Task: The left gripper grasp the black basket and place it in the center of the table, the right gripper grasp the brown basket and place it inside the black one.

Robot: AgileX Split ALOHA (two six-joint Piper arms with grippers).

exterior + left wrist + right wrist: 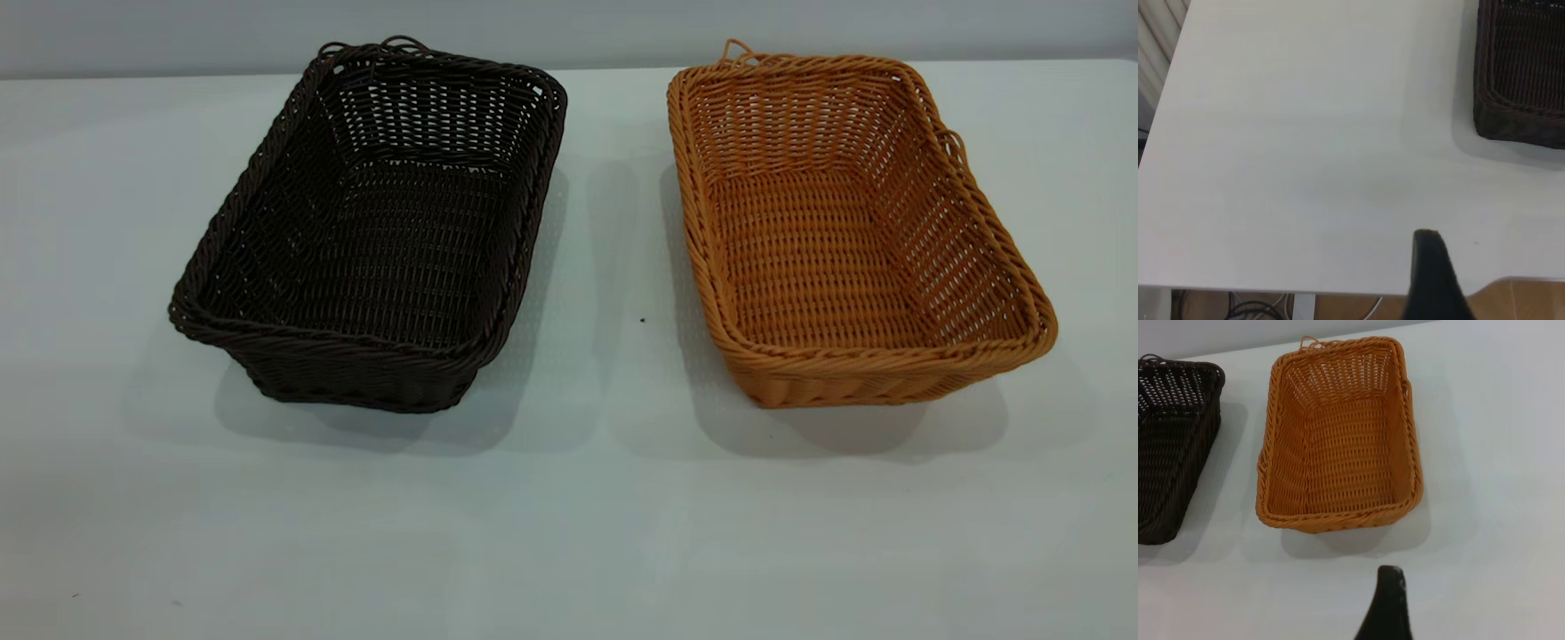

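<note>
Black woven rectangular basket [369, 231] and orange-tan woven rectangular basket [845, 227] are set side by side, apart, on the pale grey-white table [569, 533]; the left gripper is part open, the right one open.

black basket [1521, 73] cut off, both grippers mostly out of frame

Open gap between black basket [369, 231], brown basket [853, 231].

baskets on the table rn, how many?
2. The black basket sits on the exterior view's left side of the table; the brown basket sits on its right, apart from it. Both are upright and empty. Nothing seems to hide a third.
</note>
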